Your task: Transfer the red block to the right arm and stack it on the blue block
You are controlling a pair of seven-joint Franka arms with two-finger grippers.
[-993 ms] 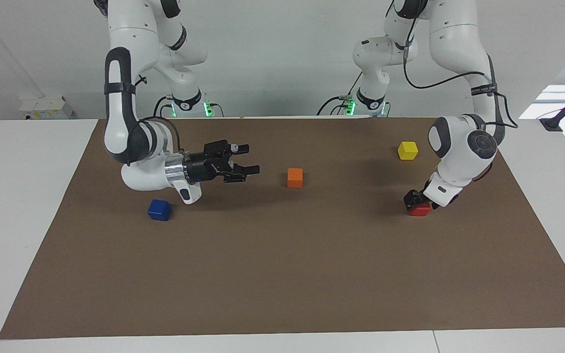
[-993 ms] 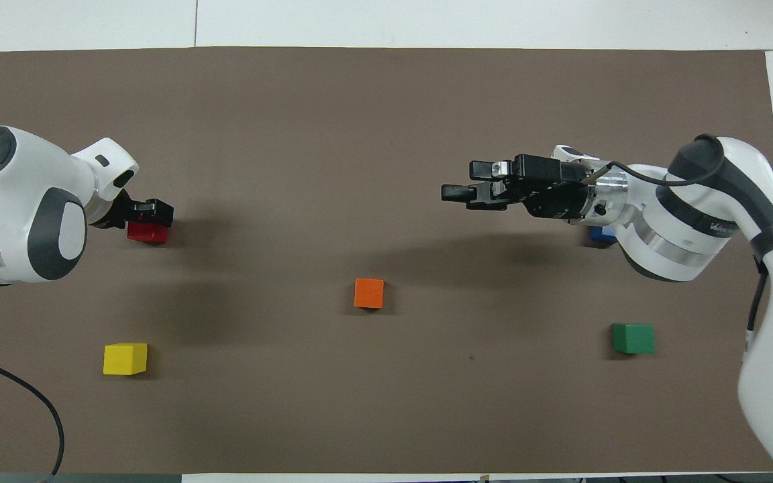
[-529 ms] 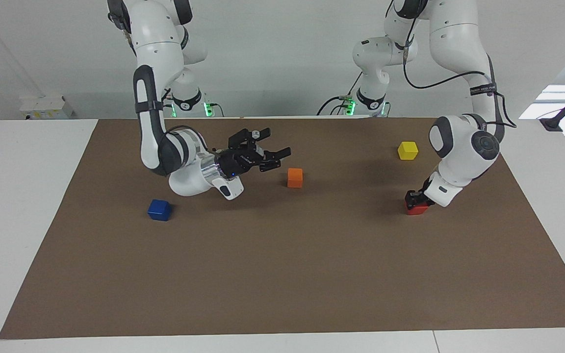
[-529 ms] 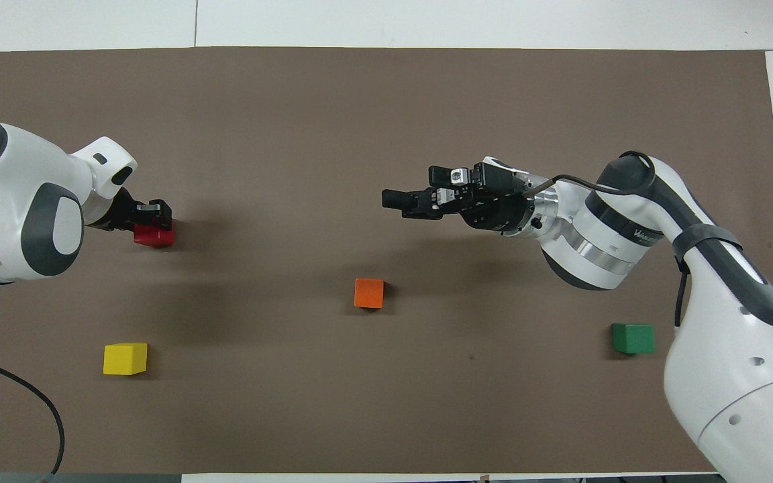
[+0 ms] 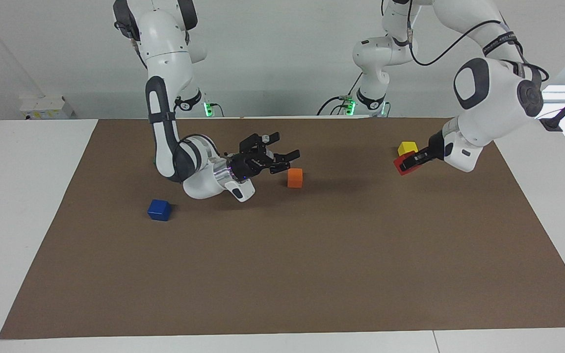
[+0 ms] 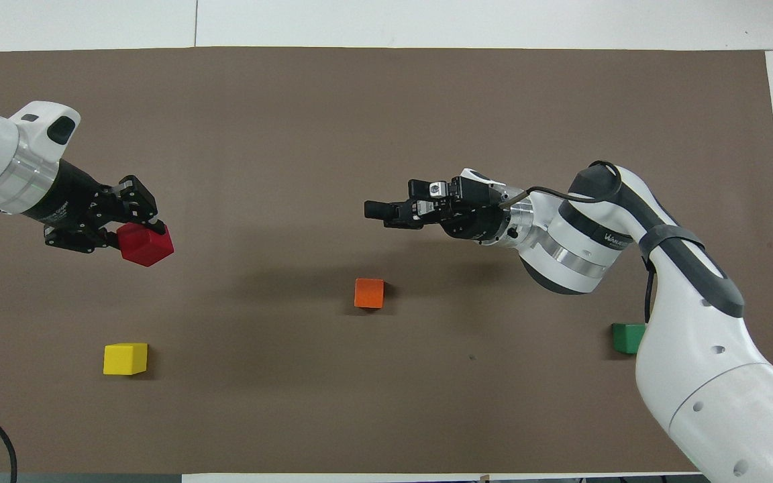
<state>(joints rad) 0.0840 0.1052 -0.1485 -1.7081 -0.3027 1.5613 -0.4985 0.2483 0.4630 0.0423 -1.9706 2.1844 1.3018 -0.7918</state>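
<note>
In the overhead view, at the left of the frame, the red block (image 6: 146, 244) is now carried clear of the tabletop (image 6: 386, 402) in the left gripper (image 6: 133, 227), which is closed on it; a second ago the block was resting on the mat with the gripper lowered around it. The pick is therefore judged complete, and the handover is taken to be the step in hand. The left arm is raised, its wrist tipped and its gripper pointed toward the frame's centre, the block jutting from the fingertips with one corner turned downward. Below it in the frame, the yellow block (image 6: 125, 358) is left untouched. At the centre the orange block (image 6: 369, 293) lies on the mat, and above it and slightly right the right gripper (image 6: 386, 213) is held out tilted upward, jaws spread wide and empty. The right arm has been swung in from the right edge toward the middle, its forearm laid low and nearly horizontal. A broad gap is seen between the two grippers, so the pass is not yet begun. At the lower right the green block (image 6: 627, 337) is partly covered by the right arm. The blue block (image 5: 159, 209) is hidden in this view; in the facing view it sits in the lower left part of the mat, uncovered, ready for stacking.
</note>
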